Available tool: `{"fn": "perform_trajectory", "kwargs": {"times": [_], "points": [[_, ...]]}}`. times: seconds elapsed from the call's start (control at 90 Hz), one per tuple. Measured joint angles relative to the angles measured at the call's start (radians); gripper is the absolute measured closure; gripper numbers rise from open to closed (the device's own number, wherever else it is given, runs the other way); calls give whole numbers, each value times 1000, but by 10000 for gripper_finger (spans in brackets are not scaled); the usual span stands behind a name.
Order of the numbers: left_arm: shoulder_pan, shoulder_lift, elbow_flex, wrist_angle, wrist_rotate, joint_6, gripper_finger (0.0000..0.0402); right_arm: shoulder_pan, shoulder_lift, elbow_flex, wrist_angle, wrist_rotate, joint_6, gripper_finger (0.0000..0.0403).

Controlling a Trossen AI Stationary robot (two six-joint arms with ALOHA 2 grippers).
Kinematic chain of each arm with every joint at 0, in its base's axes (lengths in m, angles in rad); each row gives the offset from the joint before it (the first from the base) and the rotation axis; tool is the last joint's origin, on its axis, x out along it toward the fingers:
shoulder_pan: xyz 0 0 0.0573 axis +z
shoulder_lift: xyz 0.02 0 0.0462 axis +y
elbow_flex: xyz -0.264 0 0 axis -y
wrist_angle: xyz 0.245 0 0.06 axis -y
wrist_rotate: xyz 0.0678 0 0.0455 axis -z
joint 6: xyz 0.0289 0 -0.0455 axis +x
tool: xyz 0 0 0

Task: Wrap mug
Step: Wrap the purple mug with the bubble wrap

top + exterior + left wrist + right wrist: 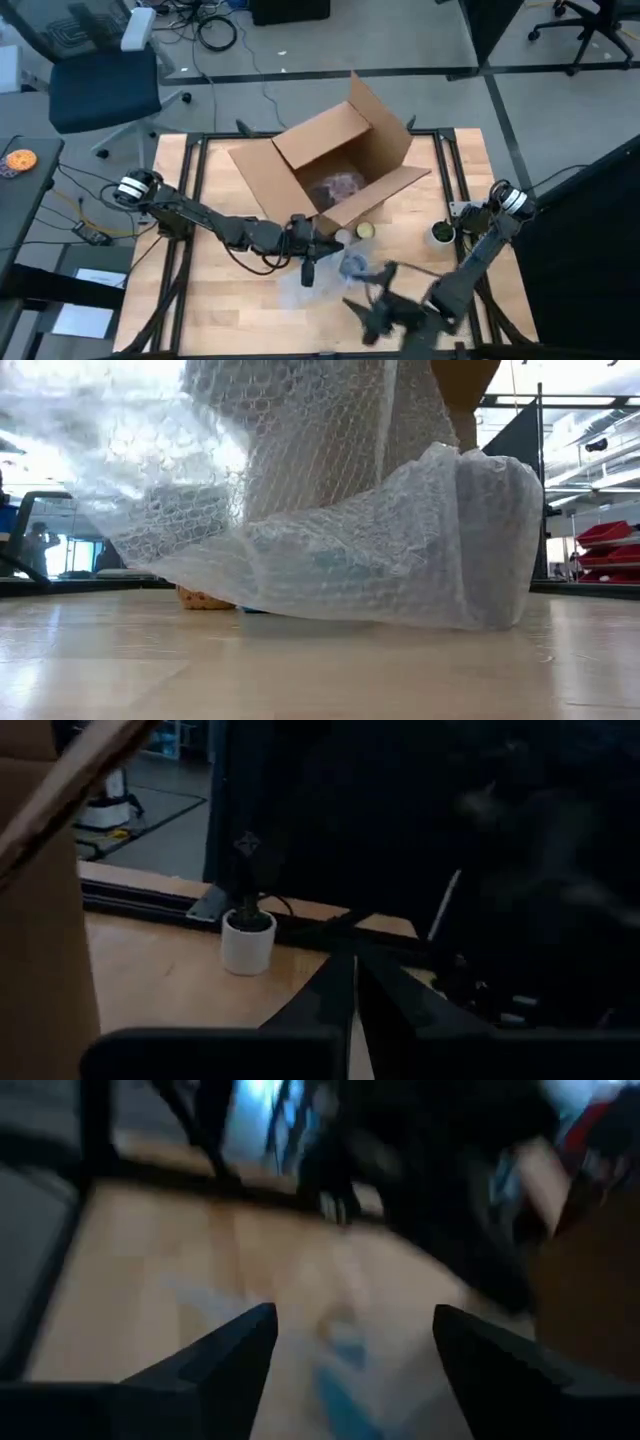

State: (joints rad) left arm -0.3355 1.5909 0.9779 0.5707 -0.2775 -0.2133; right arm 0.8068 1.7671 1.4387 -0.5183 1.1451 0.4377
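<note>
Lying crumpled over the blue mug (330,565), bubble wrap (330,530) beside cardboard box (335,165); left gripper (352,1010) pressed together, right gripper (350,1342) spread.

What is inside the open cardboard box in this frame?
The high view shows a crumpled purplish bundle on the floor of the cardboard box. What it is cannot be told, and the raised flaps hide the box's corners.
</note>
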Motion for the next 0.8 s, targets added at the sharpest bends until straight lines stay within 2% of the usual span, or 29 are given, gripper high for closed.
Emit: {"fn": "perform_trajectory", "kwargs": {"times": [0.078,0.178,0.444,0.633,0.8], "points": [[-1,0,0,-31,39,12,402,-51,-1,0,-151,-35,106,176],[-1,0,0,-76,73,55,402,-95,-6,-1,-216,-56,126,186],[-1,0,0,-145,77,135,402,-155,-6,-1,-213,-252,22,197],[0,0,0,-151,73,158,402,-162,-6,-1,-138,-253,-72,203],[0,0,-1,-119,86,159,402,-187,-6,0,-52,-300,-143,213]]}}
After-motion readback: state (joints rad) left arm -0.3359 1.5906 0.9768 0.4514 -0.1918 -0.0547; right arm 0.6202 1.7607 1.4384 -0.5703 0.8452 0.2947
